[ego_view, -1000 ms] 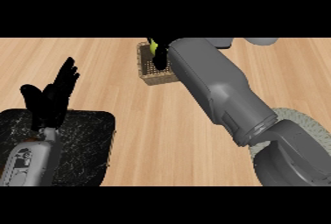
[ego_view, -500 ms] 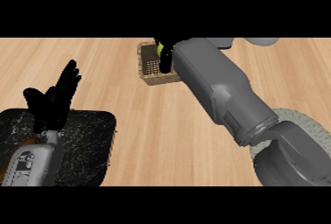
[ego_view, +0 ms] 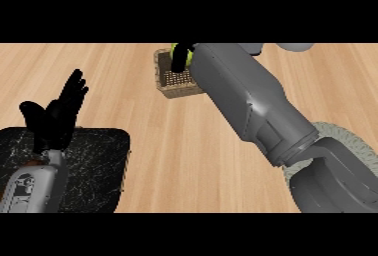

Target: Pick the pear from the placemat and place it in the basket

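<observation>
Head view: my right hand [ego_view: 179,64], curled round the pear [ego_view: 187,51], hangs at the basket [ego_view: 176,92] so I can release it inside.

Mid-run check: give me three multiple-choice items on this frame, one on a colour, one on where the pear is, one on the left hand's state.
1. What colour is the placemat?
A. pale grey-green
B. bright red
C. white

2. Where is the pear?
A. lying on the placemat
B. in the right hand, over the basket
C. on bare wood at the counter's middle

3. How is the left hand?
A. curled round the pear
B. open, fingers up, holding nothing
C. pressed flat inside the basket

Answers:
1 A: the mat at right is pale grey-green.
2 B: yellow-green shows between the black fingers above the woven basket.
3 B: its fingers are straight, above the dark board's far edge.
</observation>
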Robot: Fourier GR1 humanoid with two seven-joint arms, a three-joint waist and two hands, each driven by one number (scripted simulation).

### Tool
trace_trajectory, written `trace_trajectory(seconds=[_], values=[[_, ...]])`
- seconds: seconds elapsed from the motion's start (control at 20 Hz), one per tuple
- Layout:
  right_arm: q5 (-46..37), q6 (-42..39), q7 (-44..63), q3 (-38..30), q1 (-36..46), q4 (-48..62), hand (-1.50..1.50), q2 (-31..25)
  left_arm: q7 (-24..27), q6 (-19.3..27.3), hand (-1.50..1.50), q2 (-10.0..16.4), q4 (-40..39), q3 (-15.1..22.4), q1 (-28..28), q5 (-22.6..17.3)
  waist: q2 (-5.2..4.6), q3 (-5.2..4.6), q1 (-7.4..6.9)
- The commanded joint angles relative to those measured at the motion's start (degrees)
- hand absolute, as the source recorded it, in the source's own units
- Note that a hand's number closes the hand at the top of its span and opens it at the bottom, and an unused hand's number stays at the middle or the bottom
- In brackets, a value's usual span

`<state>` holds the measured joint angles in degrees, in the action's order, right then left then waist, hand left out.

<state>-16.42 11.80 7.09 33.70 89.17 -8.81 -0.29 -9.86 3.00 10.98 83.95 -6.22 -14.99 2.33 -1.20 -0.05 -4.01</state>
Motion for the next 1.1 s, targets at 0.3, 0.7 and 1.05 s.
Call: trace_trajectory(seconds=[0.3, 0.7, 1.05], values=[[11.5, 4.2, 1.2, -14.5, 2.4, -0.4, -1.50, -4.8, -0.2, 0.3, 0.00, 0.4, 0.9, -0.8, 1.2, -0.1, 0.30, 0.01, 1.26], [17.2, -2.6, -4.4, -21.6, -4.7, -3.4, -1.50, -14.3, -1.5, -1.4, 0.00, 2.5, 2.3, -3.3, 2.5, -2.2, 0.92, 0.06, 3.05], [17.6, -8.1, -11.5, -24.0, -10.6, -6.0, -1.50, -18.0, 0.6, 0.5, 0.00, 0.5, 0.7, -2.2, 2.7, -0.2, 0.85, 0.05, 2.95]])
